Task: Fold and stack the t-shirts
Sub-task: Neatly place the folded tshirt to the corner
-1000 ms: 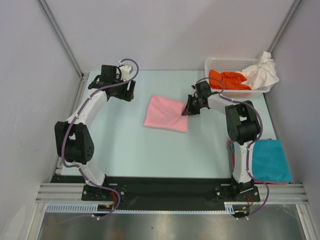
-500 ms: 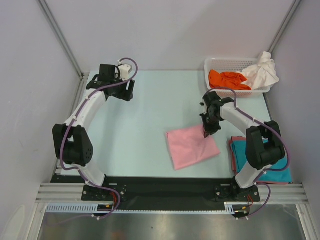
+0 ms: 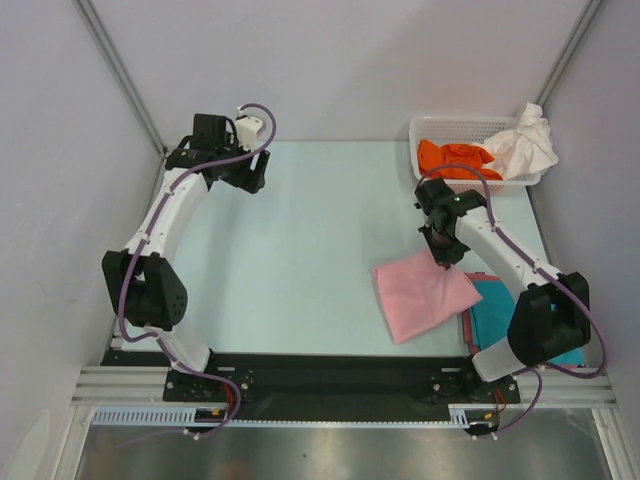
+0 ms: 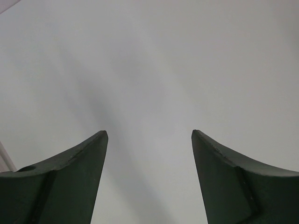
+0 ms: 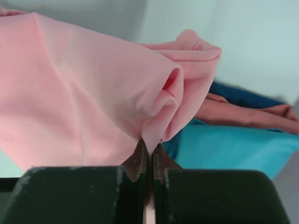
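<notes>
Two arms: one working, one idle.
right gripper: closed tight on a bunched fold of the pink t-shirt; cloth bulges out just above the pinch.
pink t-shirt: folded; hangs from the grip on the near side of the basket and well apart from it. Most of it lies on the surface. The edge under the gripper reaches the teal t-shirt.
teal t-shirt: folded flat, on the near side of the basket, at the front corner of the surface. It is partly hidden by the right arm, so how far the pink one overlaps it cannot be told.
orange t-shirt: unfolded, crumpled inside the basket.
white t-shirt: unfolded, draped over the basket's far right corner.
left gripper: jaws wide apart, nothing between them; far to the left of the basket, clear of all cloth.
step in hand: judged to be stacking, carrying the folded pink t-shirt onto the teal one.
progress: judged about halfway; three folded counting the red one under the teal, two waiting in the basket.
next move: bring the pink t-shirt squarely over the teal one, lower it flat, then release.
risk: dragging may open the fold or shift the teal t-shirt beneath.
</notes>
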